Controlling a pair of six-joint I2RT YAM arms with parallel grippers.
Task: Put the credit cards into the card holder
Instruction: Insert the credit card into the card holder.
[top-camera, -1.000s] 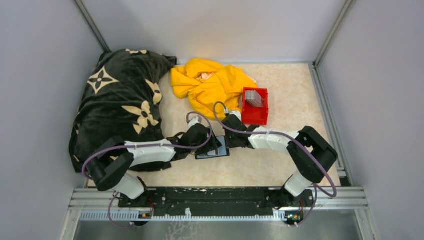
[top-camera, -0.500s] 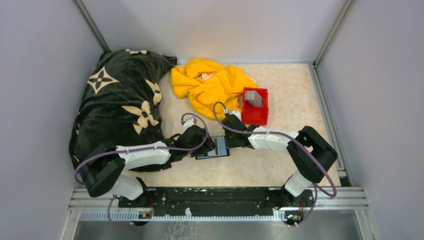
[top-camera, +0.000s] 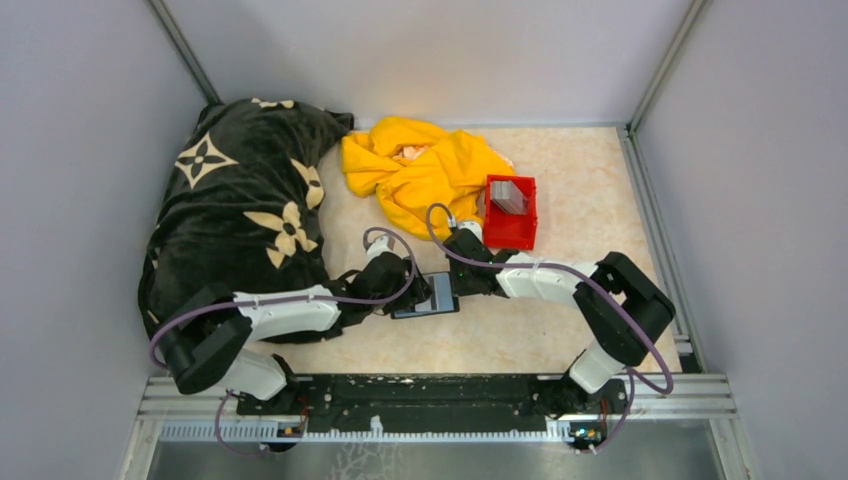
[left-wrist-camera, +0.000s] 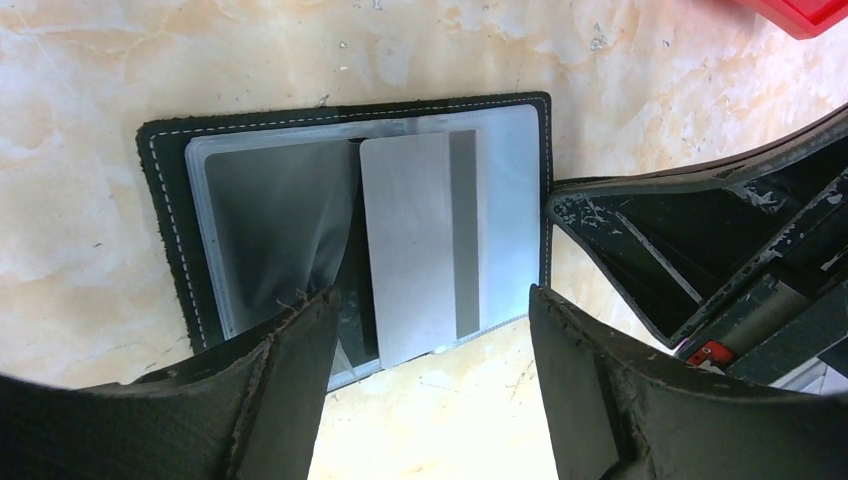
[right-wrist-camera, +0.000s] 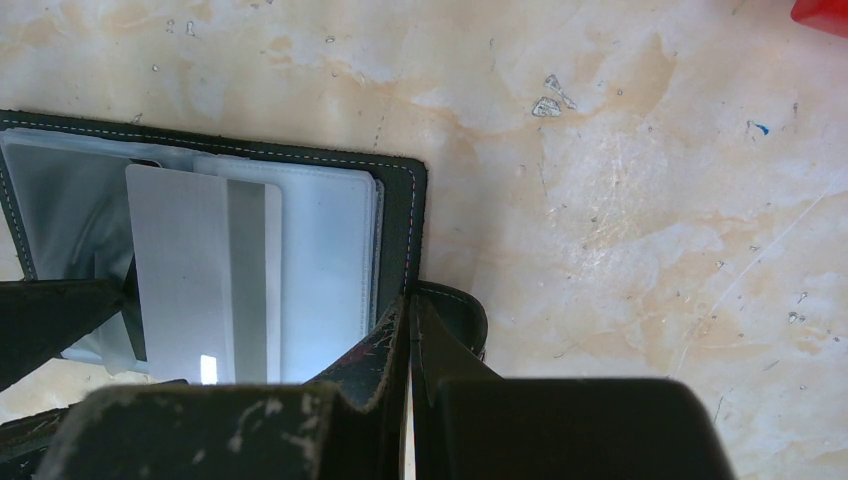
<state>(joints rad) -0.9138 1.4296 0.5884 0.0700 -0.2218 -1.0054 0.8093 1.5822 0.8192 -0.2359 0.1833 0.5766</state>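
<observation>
Enclosure: plain grey walls (top-camera: 90, 120) around a beige, marbled, hard surface (top-camera: 560, 330).

A black plush blanket (top-camera: 240, 200) with cream flower motifs lies heaped at the left. A crumpled yellow cloth (top-camera: 420, 170) lies at the back centre. Just beside it stands a small red plastic bin (top-camera: 508, 240) holding thin grey cards (top-camera: 508, 196).

The card holder (left-wrist-camera: 170, 200) lies open and flat on the surface between the two arms. It is black and stitched, with clear, glossy sleeves.

One stiff silver card (left-wrist-camera: 415, 250) with a darker stripe lies on the sleeves, its near end overhanging. Whether it has entered a slot cannot be told.

Left tool (left-wrist-camera: 430, 310): released, its jaws spread wide either side of the card's near end, grasping nothing.

Right tool (right-wrist-camera: 410, 315): clenched on nothing, with its tips at the holder's edge by the snap tab, apparently pinning it.

Assessment: the task is at an early stage. The first card is not seated, and the rest wait in the bin.
</observation>
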